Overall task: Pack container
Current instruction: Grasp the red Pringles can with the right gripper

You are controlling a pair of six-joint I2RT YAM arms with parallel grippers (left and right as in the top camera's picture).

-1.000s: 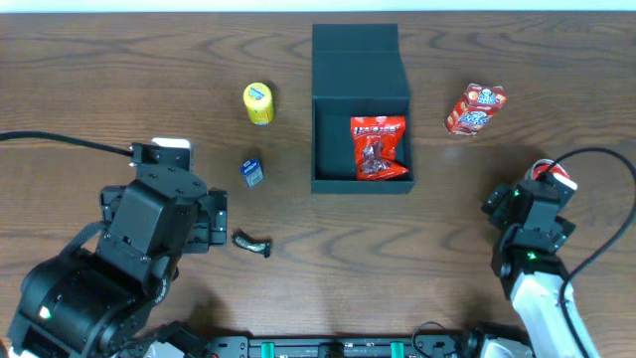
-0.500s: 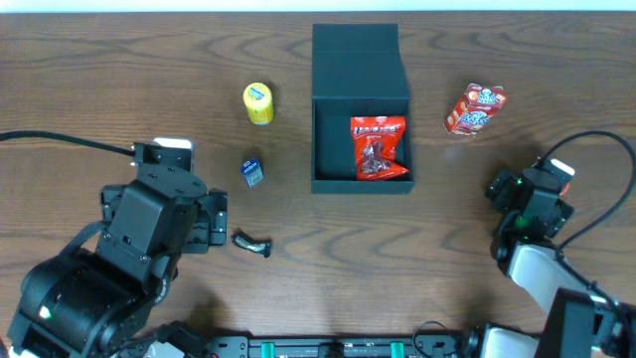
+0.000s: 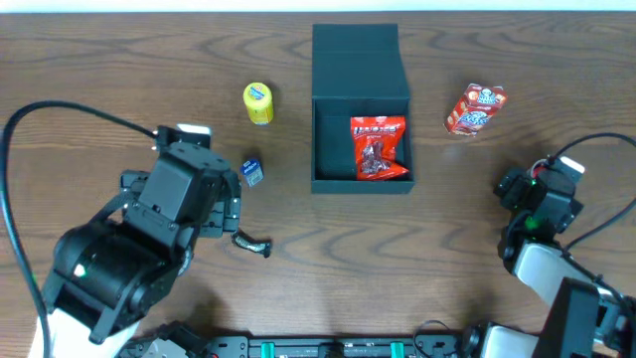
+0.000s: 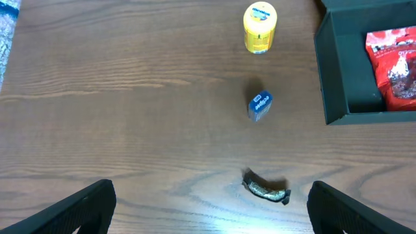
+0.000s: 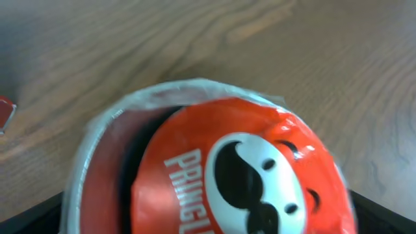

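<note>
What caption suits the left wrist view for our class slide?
Open left gripper looks down on a wrapped candy, blue gum pack, yellow tub, and the container holding a red snack bag.

- A Pringles can [image 5: 214,175] fills the lower middle of the frame, seen from above and blurred by closeness.
- Its red lid shows the white face with a black moustache right of centre and slanted white letters "PRINGL" at lower centre.
- A pale, shiny rim curves round the lid from the left side over the top.
- The brown wooden table [image 5: 195,39] covers the whole upper half, its grain running across.
- A small red thing [image 5: 4,112] is cut off at the left edge; what it is cannot be told.
- The right gripper [image 5: 208,224] shows only as dark fingers [image 5: 32,221] in the lower corners, spread wide, with the can between them.
</note>
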